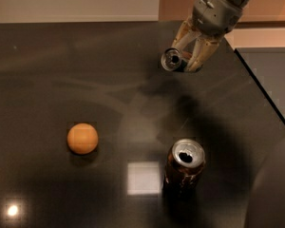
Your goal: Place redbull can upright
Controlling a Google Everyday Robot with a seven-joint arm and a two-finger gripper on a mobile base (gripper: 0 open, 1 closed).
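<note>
Redbull can tilted in claw, upper right

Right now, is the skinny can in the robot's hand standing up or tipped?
Tipped. The hand, over the table's far right, grips the redbull can with its silver top facing sideways.

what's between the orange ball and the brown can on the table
Nothing solid: the camera view shows bare table and a square light reflection between orange ball and brown can. The gripper holds the redbull can at the far side.
</note>
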